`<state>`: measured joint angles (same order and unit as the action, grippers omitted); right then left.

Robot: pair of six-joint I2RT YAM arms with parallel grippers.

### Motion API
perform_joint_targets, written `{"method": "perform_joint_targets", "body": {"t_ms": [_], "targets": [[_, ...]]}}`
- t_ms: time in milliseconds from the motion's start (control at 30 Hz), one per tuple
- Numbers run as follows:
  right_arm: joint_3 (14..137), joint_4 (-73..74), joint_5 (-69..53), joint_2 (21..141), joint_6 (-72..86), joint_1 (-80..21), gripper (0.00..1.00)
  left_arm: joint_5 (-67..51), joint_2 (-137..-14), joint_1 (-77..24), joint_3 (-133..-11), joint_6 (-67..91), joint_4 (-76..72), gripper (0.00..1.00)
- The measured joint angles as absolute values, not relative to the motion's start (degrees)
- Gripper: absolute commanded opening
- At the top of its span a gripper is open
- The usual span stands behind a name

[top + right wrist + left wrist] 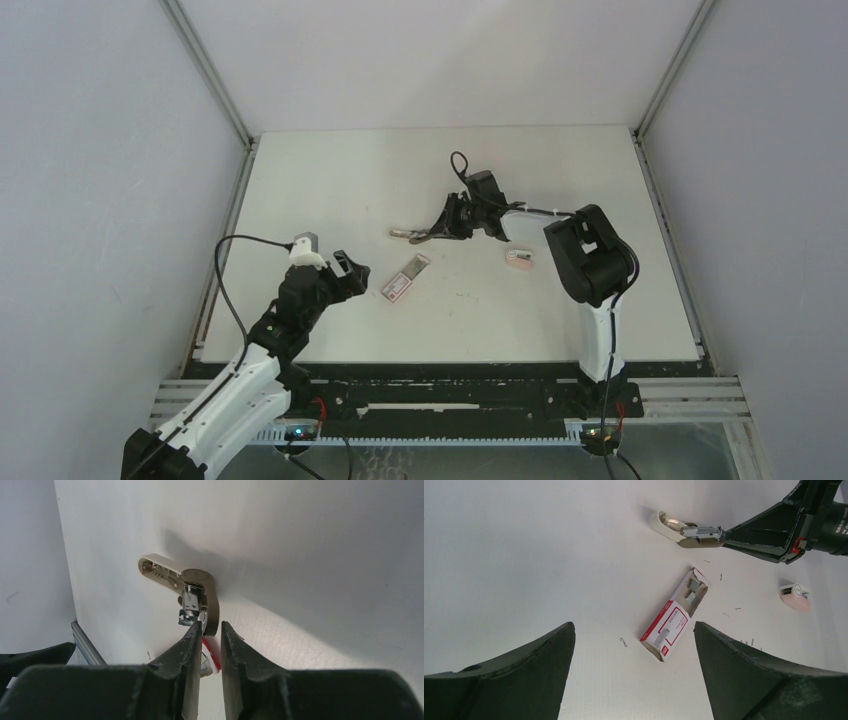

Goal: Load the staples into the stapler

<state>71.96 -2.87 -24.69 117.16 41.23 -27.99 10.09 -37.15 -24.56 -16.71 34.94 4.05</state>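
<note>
left claw [633, 626]: wide open, empty
staple box [674, 617]: flat on tabletop [524, 555], tray part out, just ahead of left claw, untouched
right claw [210, 626]: narrow, pinching stapler tip
stapler [200, 587]: hinged open, beyond box

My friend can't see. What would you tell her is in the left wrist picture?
An open staples box lies on the white table, ahead of the wide-open left gripper. Beyond it, the right gripper touches the end of an opened beige stapler.
</note>
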Motion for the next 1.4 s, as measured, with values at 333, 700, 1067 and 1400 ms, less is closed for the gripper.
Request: {"method": "perform_joint_targets", "body": {"t_ms": [333, 700, 1067, 1400], "targets": [[71.96, -1.74, -23.03, 117.10, 40.69, -27.35, 0.47, 10.17, -36.69, -24.53, -16.71, 34.94, 4.56, 0.93], [64.38, 0.91, -15.75, 104.16, 36.38, -26.35, 0.58, 11.00, -34.46, -24.25, -16.73, 34.83, 8.10, 0.92], [49.08, 4.25, -12.38, 76.29, 30.52, -20.36, 0.65, 5.08, -38.13, -25.39, -17.26, 28.60, 1.17, 0.79], [40.77, 13.80, -9.28, 54.54, 28.86, -15.77, 0.68, -5.21, -74.91, -45.58, -40.69, 14.68, -15.18, 0.79]]}}
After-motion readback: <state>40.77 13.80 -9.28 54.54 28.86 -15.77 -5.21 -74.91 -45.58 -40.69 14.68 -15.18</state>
